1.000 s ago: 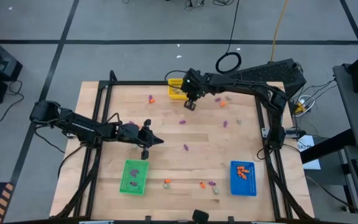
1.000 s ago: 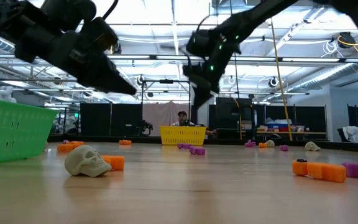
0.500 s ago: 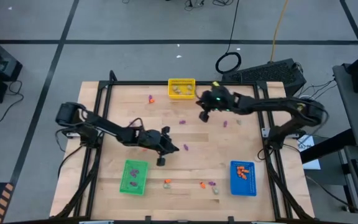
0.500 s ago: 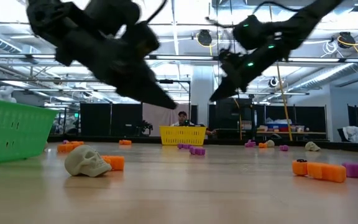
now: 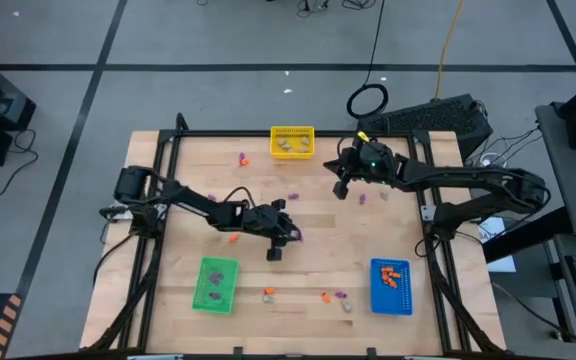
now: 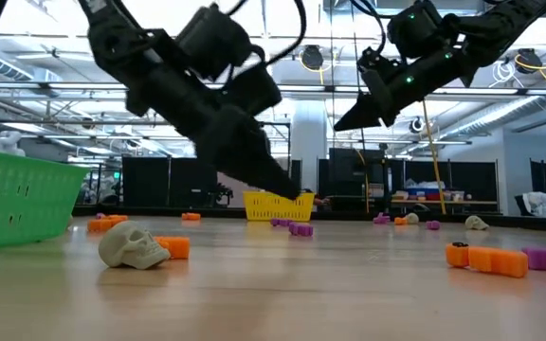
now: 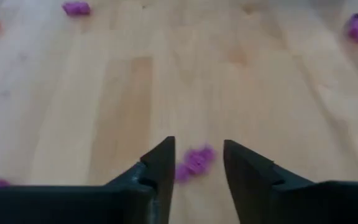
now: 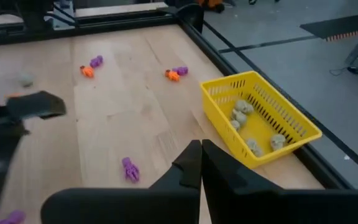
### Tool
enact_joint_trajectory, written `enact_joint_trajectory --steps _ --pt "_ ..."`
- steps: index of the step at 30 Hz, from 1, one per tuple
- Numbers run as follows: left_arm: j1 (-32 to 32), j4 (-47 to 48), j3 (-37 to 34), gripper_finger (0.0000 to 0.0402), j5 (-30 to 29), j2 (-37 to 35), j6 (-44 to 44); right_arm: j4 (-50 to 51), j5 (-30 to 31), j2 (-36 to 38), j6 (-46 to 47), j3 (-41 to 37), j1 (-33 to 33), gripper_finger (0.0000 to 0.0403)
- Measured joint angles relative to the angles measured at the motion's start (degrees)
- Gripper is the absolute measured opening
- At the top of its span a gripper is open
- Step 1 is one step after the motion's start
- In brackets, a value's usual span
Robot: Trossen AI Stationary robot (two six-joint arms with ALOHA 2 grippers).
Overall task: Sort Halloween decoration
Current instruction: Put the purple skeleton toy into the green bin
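Right now the piece that matters is a small purple trinket (image 7: pixel 195 162) lying flat on the wooden table (image 5: pixel 388 235), between the green bin (image 5: pixel 215 284) and the yellow bin (image 5: pixel 292 141), closer to the green one. In our left wrist view it sits just ahead of the left gripper (image 7: pixel 196 163), in line with the gap between the spread fingers (image 7: pixel 159 163), its long axis running slantwise across that gap and not along it. We cannot tell whether the fingertips touch the table yet. We judge that a short straight push forward and down would bracket it, though the slant may call for a slight wrist turn.

We see the left arm stretched low from the table's left edge toward the middle, its gripper (image 5: pixel 279 232) tilted down at the trinket and far nearer to it than the other arm.

Our right gripper (image 8: pixel 200 163) hangs raised, just off the yellow bin's right side, its fingers pressed together and holding nothing we can see. Pale skulls (image 8: pixel 253 127) already lie in that bin, and other orange and purple pieces are scattered across the table, an orange one near the green bin's lower right corner.
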State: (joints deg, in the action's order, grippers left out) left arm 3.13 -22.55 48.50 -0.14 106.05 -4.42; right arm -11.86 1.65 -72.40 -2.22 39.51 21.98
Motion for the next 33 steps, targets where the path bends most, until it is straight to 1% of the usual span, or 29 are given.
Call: enact_joint_trajectory --steps 2,5,8,15,19,26,28,33 --pt "-0.70 -0.70 0.63 0.0150 0.04 1.55 -0.92 0.45 0.05 -0.06 -0.18 -0.17 -0.02 0.0000" --pt "-1.51 -0.56 0.92 0.0160 1.46 3.23 -1.05 -0.04 0.06 -0.59 -0.35 -0.12 -0.09 0.0000" --pt "-2.00 -0.39 0.98 0.0162 3.47 4.15 -1.54 -0.09 0.04 -0.57 -0.51 -0.13 -0.09 0.0000" --pt "-2.01 -0.99 2.72 0.0159 4.62 7.52 -3.99 -0.16 0.03 -0.57 -0.61 -0.13 -0.09 0.0000" --pt "-2.08 -1.51 4.31 0.0132 6.98 9.78 -5.61 0.05 0.02 -0.57 -0.61 -0.13 -0.13 0.0000" --pt "-1.98 -0.63 5.32 0.0048 9.59 10.19 -8.19 0.06 0.02 -0.57 -1.14 -0.13 -0.33 0.0000" --pt "-1.96 -0.54 5.32 0.0030 9.72 10.13 -8.60 0.09 0.02 -0.57 -1.19 -0.13 -0.35 0.0000" --pt "-1.80 2.39 5.28 0.0026 10.35 8.49 -9.90 0.18 0.02 -0.57 -1.25 -0.13 -0.35 0.0000"
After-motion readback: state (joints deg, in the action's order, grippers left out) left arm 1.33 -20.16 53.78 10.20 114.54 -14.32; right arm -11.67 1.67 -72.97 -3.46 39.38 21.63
